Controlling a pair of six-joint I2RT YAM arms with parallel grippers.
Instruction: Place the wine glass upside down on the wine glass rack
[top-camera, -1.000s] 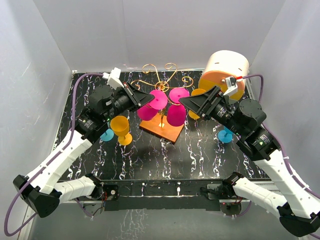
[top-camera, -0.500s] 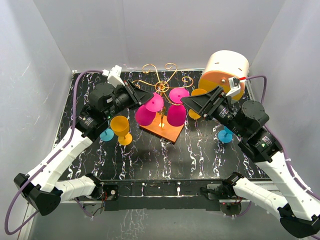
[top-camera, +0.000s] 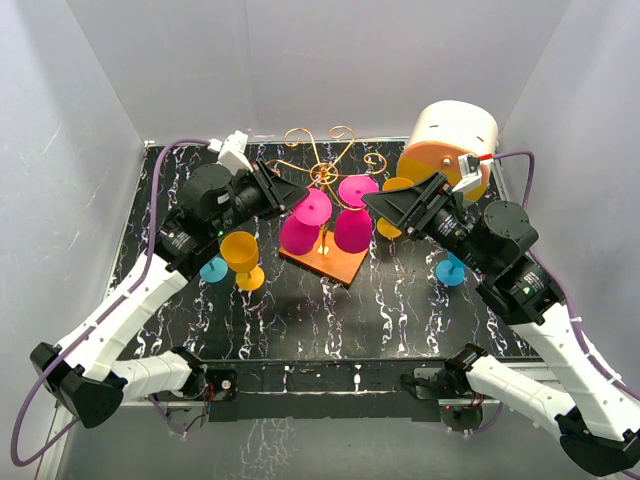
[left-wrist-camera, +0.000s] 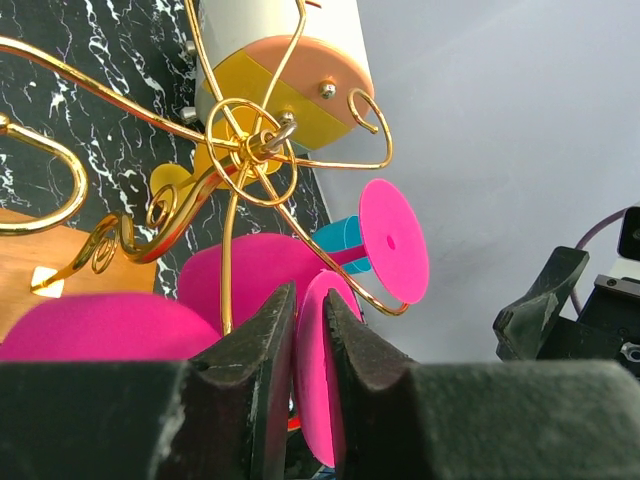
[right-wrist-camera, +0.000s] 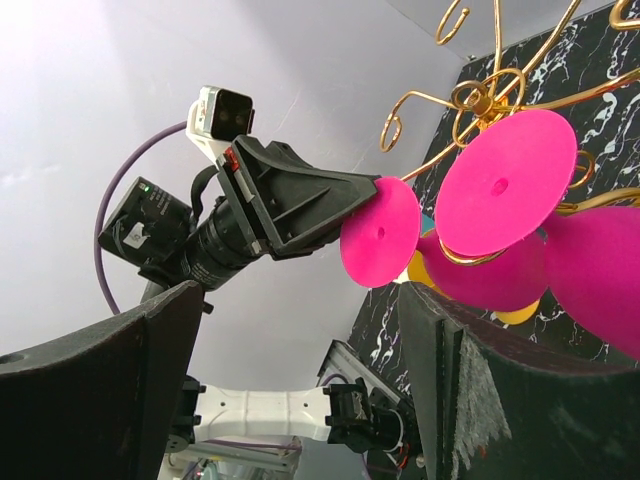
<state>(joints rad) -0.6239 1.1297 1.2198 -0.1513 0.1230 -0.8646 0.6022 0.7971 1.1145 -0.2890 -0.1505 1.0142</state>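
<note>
Now | left hand (left-wrist-camera: 310, 300) straddles wine glass (top-camera: 297, 236) foot edge, clamp: cannot tell | right hand (right-wrist-camera: 300, 340) spread, beside rack (left-wrist-camera: 258, 146)

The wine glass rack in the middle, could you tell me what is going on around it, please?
The left tool is letting go of the foot of an upside-down pink wine glass, leaving it on the gold wire rack, beside a second pink glass that already hangs there. The right tool stands open just right of the rack, holding nothing. A yellow glass stands upright on the table, left of the rack.
</note>
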